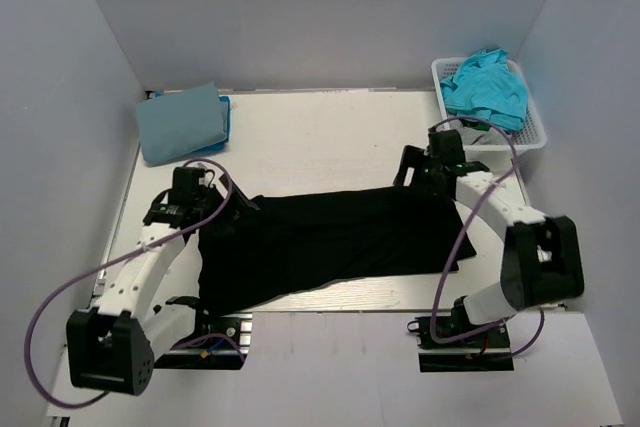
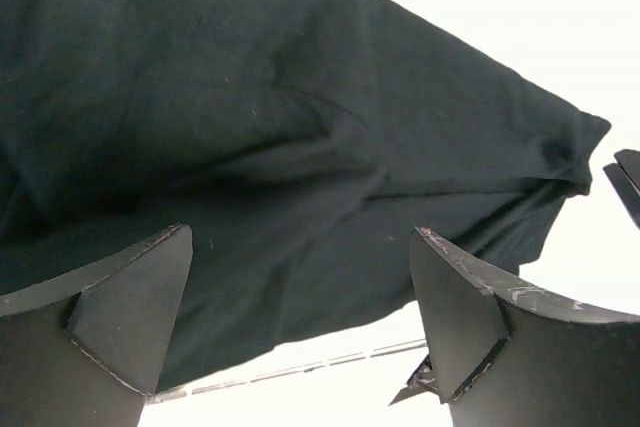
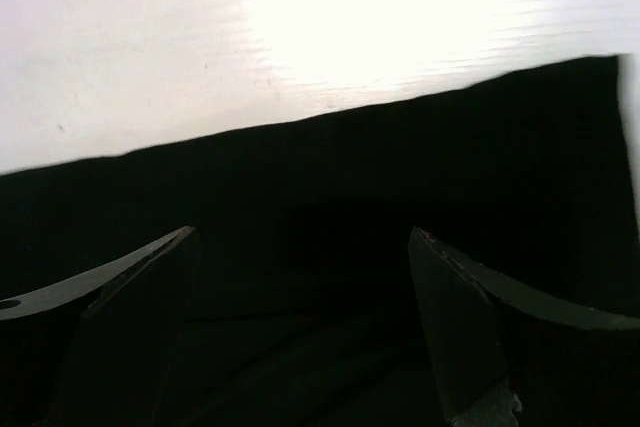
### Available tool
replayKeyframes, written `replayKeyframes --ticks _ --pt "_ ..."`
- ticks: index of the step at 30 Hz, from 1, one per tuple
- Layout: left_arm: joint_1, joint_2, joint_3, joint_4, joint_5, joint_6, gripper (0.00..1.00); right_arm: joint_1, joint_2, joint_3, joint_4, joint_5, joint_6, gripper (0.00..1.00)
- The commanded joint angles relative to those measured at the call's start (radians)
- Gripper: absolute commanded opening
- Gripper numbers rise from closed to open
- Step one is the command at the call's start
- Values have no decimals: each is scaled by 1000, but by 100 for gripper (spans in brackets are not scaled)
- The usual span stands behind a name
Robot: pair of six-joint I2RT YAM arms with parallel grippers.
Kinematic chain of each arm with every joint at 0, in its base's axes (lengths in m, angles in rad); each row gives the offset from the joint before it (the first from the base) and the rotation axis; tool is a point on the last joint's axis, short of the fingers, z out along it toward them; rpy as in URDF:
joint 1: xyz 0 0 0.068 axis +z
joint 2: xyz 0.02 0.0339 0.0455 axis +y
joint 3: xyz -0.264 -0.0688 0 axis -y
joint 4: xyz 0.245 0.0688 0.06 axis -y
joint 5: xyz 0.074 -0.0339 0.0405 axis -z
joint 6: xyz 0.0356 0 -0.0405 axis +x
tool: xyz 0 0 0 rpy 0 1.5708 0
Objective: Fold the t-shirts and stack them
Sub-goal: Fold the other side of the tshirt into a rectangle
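Note:
A large black t-shirt (image 1: 330, 242) lies folded into a wide strip across the middle of the table. My left gripper (image 1: 215, 209) is open over its left end; the black cloth (image 2: 250, 147) fills the left wrist view above the spread fingers (image 2: 130, 307). My right gripper (image 1: 428, 175) is open over its right far corner; the black cloth (image 3: 330, 207) lies under the spread fingers (image 3: 460, 327). A folded light blue t-shirt (image 1: 180, 122) lies at the back left on a turquoise one (image 1: 226, 112). A crumpled turquoise t-shirt (image 1: 487, 87) fills the basket.
A white slotted basket (image 1: 535, 137) stands at the back right corner, close behind my right gripper. White walls enclose the table on three sides. A bare white table strip (image 1: 320, 137) runs behind the black shirt.

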Motion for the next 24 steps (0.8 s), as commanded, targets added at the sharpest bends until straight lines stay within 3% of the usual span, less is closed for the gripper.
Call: replayKeyframes --ticks 1,6,12,15,24 --pt "-2 72 -44 216 72 10 100 12 108 58 45 -121 -49 90" --pt "-2 243 -53 226 40 10 100 6 127 23 -15 -77 -20 90" --pt "13 305 -64 185 -45 52 100 -41 45 -87 -101 8 -38 90" --pt "13 351 -33 134 -105 61 100 -83 -10 -127 -182 50 29 90" --pt "13 373 13 93 -142 61 100 -147 -130 -80 -233 34 20 90"
